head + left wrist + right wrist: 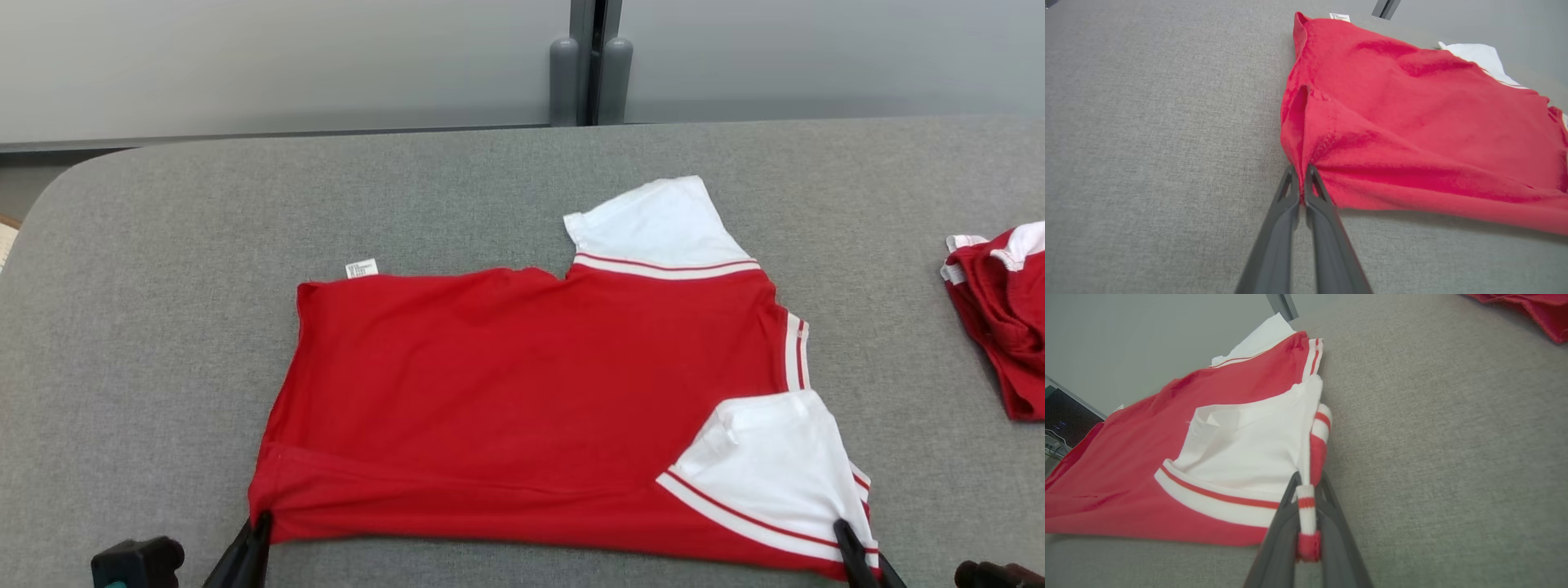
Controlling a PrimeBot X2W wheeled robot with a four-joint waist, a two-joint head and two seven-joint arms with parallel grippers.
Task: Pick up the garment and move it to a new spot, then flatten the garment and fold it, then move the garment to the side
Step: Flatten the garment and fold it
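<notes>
The garment [522, 384] is a red shirt with white sleeves and red-and-white striped trim, spread across the grey table. Its near edge is lifted slightly at both corners. My left gripper [260, 524] is shut on the garment's near left red corner; the left wrist view shows the red cloth [1412, 134] pinched between the dark fingers [1290, 192] of that gripper [1301, 173]. My right gripper [842, 532] is shut on the near right corner, where the striped band [1306, 506] of the white sleeve [1249, 453] runs down between its fingers [1331, 498].
A second red and white garment [1000, 310] lies crumpled at the table's right edge, also seen in the right wrist view's top corner [1527, 310]. The padded grey table [163, 327] has bare room left and behind. A grey wall with a post [589, 65] stands beyond.
</notes>
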